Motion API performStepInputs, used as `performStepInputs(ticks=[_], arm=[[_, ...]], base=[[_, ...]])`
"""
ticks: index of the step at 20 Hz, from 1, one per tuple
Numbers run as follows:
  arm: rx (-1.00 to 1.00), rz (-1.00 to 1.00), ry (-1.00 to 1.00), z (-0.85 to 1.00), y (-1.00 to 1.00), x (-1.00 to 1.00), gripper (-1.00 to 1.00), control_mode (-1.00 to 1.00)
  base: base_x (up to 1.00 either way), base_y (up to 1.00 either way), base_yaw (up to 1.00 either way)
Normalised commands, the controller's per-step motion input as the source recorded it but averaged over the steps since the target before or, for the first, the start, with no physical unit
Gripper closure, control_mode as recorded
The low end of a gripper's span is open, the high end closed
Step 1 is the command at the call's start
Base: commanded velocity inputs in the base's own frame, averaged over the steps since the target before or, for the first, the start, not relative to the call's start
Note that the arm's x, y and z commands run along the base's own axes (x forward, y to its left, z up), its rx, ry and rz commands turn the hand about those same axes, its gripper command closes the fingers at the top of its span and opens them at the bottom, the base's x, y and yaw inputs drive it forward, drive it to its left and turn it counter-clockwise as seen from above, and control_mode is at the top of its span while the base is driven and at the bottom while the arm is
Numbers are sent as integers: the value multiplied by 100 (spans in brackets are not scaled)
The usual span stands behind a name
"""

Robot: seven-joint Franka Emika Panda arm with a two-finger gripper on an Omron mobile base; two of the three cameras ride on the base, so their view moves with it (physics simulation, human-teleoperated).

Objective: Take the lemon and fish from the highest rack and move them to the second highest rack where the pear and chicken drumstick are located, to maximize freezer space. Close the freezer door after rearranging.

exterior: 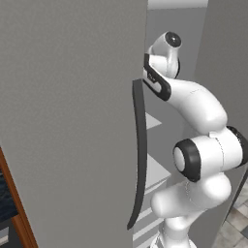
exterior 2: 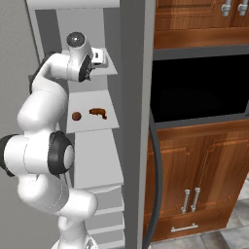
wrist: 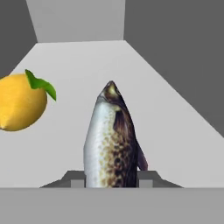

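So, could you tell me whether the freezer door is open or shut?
Open: the freezer door stands swung out, and the arm reaches past it onto the racks.

In the lower middle of your frame the fish [wrist: 111,140] stands up from between the two dark fingertips [wrist: 75,178], one pressed against each of its flanks, so the gripper [wrist: 111,179] is closed on it; its silvery belly faces left, its brown speckled back faces right, and its pointed end reaches toward the centre. At the left edge, well apart from the fish, you have the lemon [wrist: 19,101], yellow with a green leaf on its upper right. Both sit over the pale rack [wrist: 175,144], which narrows toward the grey back wall [wrist: 78,19] at the top, with darker grey side walls in the upper corners.
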Motion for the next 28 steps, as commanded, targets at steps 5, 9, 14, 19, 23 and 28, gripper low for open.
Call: performStepInputs(ticks=[5,9,14,19,23,28], arm=[[0,0,0,1,-2,-89,100,-100],[0,1,0,0,0,-87,100,-100],[0,4,2,-3,0,-73,100,-100],[-2,3,9,-22,-14,-33,100,-100],[-6,4,10,-37,-31,-13,100,-100],[-12,12,19,-49,-21,1,100,-100]], base=[[0,0,0],[0,0,0],[0,0,0],[0,0,0],[0,0,0],[0,0,0]])
